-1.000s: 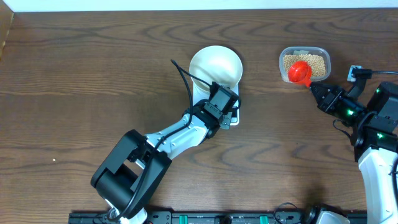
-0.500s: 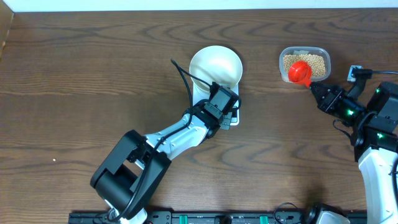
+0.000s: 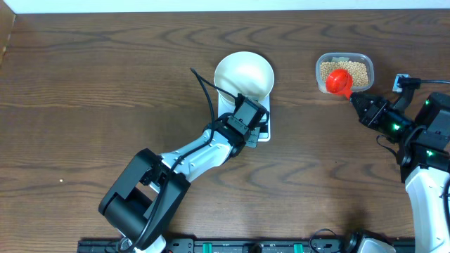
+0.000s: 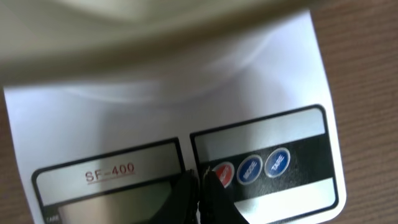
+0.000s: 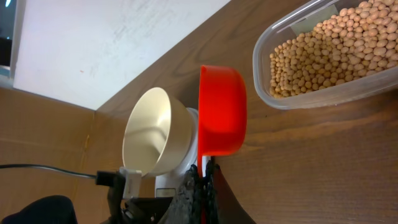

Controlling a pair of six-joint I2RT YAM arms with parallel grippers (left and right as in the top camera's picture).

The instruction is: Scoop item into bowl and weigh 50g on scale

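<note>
With my left claw (image 4: 199, 182) pinched shut, seemingly pressing the red button (image 4: 224, 173) on the scale (image 4: 93, 118) beneath the empty bowl (image 3: 242, 74), my right claw (image 5: 202, 174) grips the red scoop (image 5: 222, 112) (beans (image 5: 323, 56) lie in their tub (image 5: 264, 74)) and must dip next.

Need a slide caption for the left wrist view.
Left tool, shut, tips beside the scale's red button, white bowl blurred above.

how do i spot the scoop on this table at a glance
On the wooden table, look far right for the clear tub of tan beans. The scoop sits at the tub's near edge, gripped by the right end effector. It is the only bright red cup there.
</note>
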